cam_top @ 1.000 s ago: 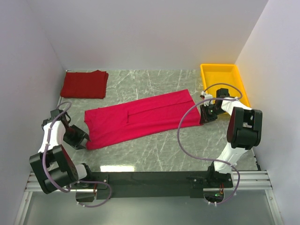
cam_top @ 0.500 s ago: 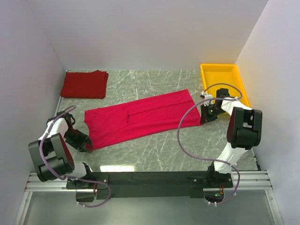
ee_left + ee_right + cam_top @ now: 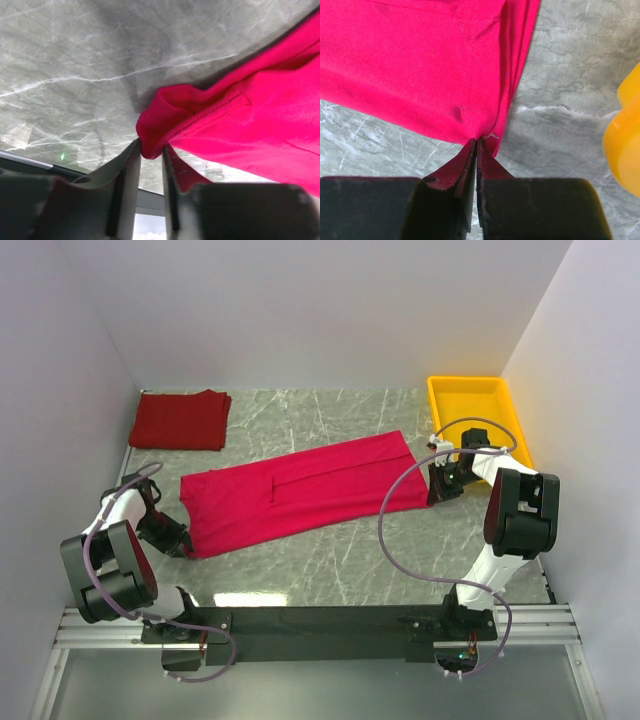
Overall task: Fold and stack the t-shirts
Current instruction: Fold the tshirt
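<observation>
A bright crimson t-shirt (image 3: 300, 495) lies flat in a long folded strip across the middle of the table. My left gripper (image 3: 178, 540) is at its near left corner. In the left wrist view a bunched fold of that t-shirt (image 3: 240, 115) fills the narrow gap of the left gripper (image 3: 151, 150), touching both fingers. My right gripper (image 3: 437, 490) is at the strip's right end. Seen from that wrist, the right gripper (image 3: 476, 142) is shut on the hem corner of the t-shirt (image 3: 420, 65). A darker red t-shirt (image 3: 180, 420) lies folded at the back left.
A yellow plastic tray (image 3: 440, 405) stands at the back right, just behind the right gripper, and its edge (image 3: 625, 140) shows in the right wrist view. White walls close in on the left, back and right. The table is grey marble.
The left arm has lowered slightly at the t-shirt's near left corner and its jaws have narrowed around the cloth. The right jaws have closed on the right corner.
</observation>
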Controlling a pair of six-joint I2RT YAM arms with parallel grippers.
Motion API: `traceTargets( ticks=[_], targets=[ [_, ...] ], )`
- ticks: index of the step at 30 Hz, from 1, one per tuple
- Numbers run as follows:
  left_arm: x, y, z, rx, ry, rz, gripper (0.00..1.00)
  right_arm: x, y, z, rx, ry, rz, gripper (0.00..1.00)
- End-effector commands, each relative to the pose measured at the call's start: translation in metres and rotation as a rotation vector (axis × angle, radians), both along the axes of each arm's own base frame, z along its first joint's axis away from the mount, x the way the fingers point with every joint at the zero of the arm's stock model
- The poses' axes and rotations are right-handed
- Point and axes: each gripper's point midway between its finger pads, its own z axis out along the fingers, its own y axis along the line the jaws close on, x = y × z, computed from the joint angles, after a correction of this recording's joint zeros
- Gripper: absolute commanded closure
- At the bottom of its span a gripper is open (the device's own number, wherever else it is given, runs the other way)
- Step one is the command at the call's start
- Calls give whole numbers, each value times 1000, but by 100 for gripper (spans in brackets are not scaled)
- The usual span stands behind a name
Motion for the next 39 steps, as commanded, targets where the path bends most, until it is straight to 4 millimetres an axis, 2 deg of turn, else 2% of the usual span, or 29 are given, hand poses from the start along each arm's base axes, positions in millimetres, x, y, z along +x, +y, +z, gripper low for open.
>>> traceTargets(
  ticks=[1, 2, 6, 10, 19, 23, 27, 28, 29, 31, 32, 35, 39],
  targets=[
    [15, 7, 5, 30, -45, 7, 75, 6, 1, 9, 13, -30, -4, 93],
    [15, 7, 3, 27, -40, 7, 78, 6, 1, 9, 12, -33, -4, 93],
    [17, 7, 1, 22, -40, 8, 99, 4, 0, 10, 7, -32, -4, 97],
    [17, 11, 7, 46, -48, 8, 99, 4, -7, 12, -28, -36, -4, 100],
    [9, 27, 12, 85, -25, 62, 99, 21, -27, 22, -94, -76, -46, 100],
    [7, 31, 14, 91, -29, 80, 99, 23, -24, 26, -84, -93, -46, 100],
    [5, 21, 10, 32, -35, 60, 99, 20, -18, 28, -55, -86, -22, 100],
    [6, 15, 9, -4, -47, 45, 97, 21, -13, 32, -33, -101, 11, 96],
    [6, 12, 8, -23, -49, 37, 90, 16, -10, 34, -19, -93, 26, 78],
    [9, 8, 12, -40, -81, 24, 84, 17, -7, 47, -16, -144, 50, 67],
    [11, 9, 15, -36, -94, 24, 74, 18, -2, 52, -11, -160, 67, 64],
    [20, 11, 33, -13, -165, 19, 61, 27, 8, 65, -1, -202, 95, 62],
    [34, 15, 55, 9, -249, 3, 56, 42, 24, 69, 0, -214, 152, 62]
  ],
)
